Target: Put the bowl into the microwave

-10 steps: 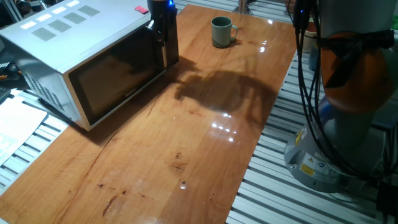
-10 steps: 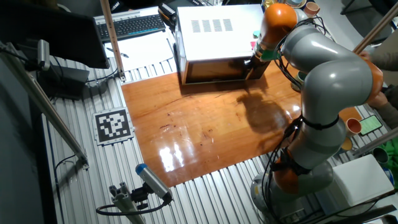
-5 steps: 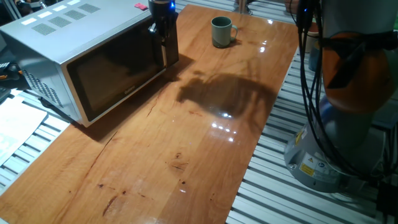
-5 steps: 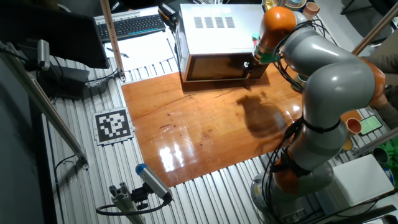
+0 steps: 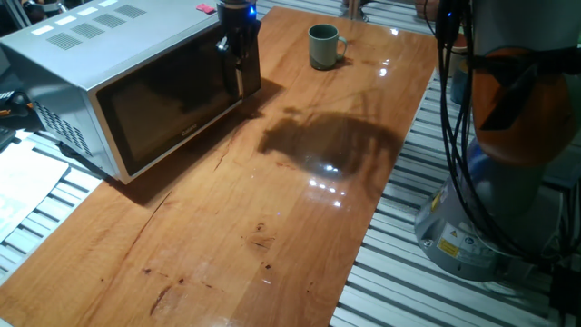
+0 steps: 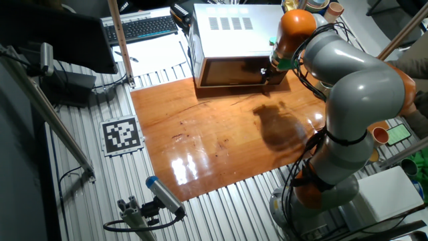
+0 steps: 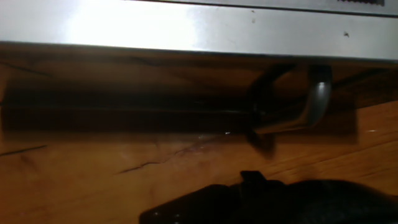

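Note:
The bowl [image 5: 322, 46], a small grey-green mug with a side handle, stands upright near the table's far edge, apart from everything else. The microwave [image 5: 82, 54] sits at the left with its dark glass door facing the table; its door looks closed. My gripper [image 5: 240, 44] hangs at the door's handle end, against the vertical silver handle [image 7: 314, 106]. From the other side the arm reaches over to the microwave [image 6: 234, 30], with the gripper [image 6: 271, 72] at its front corner. The hand view shows one dark finger [image 7: 267, 199] low in frame; the jaw gap is hidden.
A wooden table [image 5: 300, 218] carries the arm's shadow in its middle. The robot base [image 5: 508, 182] stands at the right edge. A keyboard [image 6: 144, 28] and papers lie beside the microwave. Tan cups [image 6: 332, 9] sit beyond the far corner.
The microwave has shifted slightly across the table together with my gripper at its handle. The bowl has not moved.

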Available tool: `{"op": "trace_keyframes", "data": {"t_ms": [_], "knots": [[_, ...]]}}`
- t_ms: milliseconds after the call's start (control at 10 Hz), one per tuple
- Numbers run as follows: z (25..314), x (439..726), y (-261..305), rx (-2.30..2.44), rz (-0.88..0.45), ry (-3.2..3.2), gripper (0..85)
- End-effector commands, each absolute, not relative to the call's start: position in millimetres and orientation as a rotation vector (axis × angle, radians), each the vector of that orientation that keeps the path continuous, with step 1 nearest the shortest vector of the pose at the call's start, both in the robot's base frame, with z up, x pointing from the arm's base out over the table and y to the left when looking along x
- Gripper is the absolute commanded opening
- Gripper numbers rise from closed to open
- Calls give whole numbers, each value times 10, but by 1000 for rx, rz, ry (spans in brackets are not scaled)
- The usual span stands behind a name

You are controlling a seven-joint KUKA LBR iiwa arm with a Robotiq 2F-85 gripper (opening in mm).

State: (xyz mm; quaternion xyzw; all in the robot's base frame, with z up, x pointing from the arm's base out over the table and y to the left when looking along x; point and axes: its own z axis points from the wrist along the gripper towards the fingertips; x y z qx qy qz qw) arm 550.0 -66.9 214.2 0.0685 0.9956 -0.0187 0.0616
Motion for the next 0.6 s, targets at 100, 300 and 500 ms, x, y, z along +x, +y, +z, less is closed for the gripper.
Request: {"op": "trace_keyframes", "data": {"t_ms": [100,300,500], "knots": [[2157,5503,-646,259,-51,3011,170],[2182,5519,-653,310,-62,2994,510],[2261,5529,-673,325,-56,3002,680]]}}
